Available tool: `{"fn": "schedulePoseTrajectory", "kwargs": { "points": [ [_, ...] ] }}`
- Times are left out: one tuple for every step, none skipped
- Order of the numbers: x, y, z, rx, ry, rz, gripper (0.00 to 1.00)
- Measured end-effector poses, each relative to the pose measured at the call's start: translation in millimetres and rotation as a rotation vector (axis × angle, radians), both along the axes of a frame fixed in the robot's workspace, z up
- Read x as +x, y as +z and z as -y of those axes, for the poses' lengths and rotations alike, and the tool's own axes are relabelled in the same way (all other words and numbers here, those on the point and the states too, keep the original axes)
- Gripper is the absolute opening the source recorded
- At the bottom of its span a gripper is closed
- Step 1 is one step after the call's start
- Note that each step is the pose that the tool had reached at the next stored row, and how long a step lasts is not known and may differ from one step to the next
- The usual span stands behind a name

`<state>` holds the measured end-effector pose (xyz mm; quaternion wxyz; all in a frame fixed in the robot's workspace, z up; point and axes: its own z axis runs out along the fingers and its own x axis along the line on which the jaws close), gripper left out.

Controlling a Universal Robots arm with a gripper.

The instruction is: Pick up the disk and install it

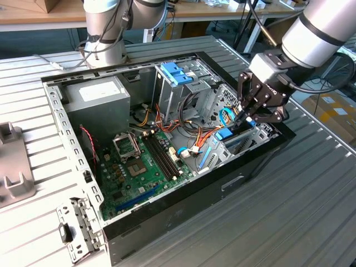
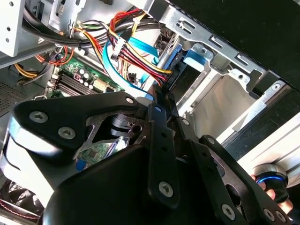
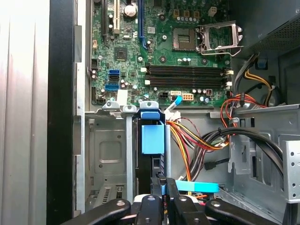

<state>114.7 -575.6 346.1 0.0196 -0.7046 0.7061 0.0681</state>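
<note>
Exterior view: gripper (image 1: pixel 248 120) inside open computer case (image 1: pixel 167 222) on slatted metal table (image 1: pixel 311 211).
First wrist view: fingers pinch blue cable next to disk (image 3: pixel 152 140), upright in bay beside cables (image 3: pixel 197 140).
Second wrist view: motherboard (image 2: pixel 79 79) behind.

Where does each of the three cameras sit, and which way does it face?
Exterior view: off the arm, above the table, looking down into the open computer case; the arm and gripper show at the exterior view's right.
First wrist view: on the arm, looking past the gripper at the disk in its bay and the motherboard.
Second wrist view: on the arm, behind the gripper, facing the cables.
Both wrist views share the gripper.
</note>
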Motion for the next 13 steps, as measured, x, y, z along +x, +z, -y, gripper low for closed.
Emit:
{"fn": "schedulePoseTrajectory", "kwargs": {
  "points": [
    [0.0,-0.4,0.1,-0.0001,0.0,0.0,0.16],
    [0.0,-0.8,0.3,-0.0002,0.0,0.0,0.16],
    [0.0,-1.4,0.7,0.0001,0.0,0.0001,0.16],
    [0.0,-1.6,1.3,0.0001,0.001,0.0,0.16],
    [0.0,-1.8,1.7,0.0,0.001,0.0,0.16],
    [0.0,-2.3,2.0,0.0,0.001,0.0,0.16],
    [0.0,-2.8,2.3,0.0,0.001,0.0,0.16],
    [0.0,-3.8,2.8,-0.0004,0.001,-0.0001,0.16],
    [0.0,-4.6,3.1,-0.0004,0.001,0.0,0.16],
    [0.0,-5.3,3.3,-0.0002,0.001,0.0,0.16],
    [0.0,-5.7,3.4,-0.0002,0.001,0.0,0.16],
    [0.0,-6.0,3.6,-0.0001,0.001,0.0,0.16],
    [-0.1,-6.1,3.7,-0.0001,0.001,0.0,0.16]
  ]
}}
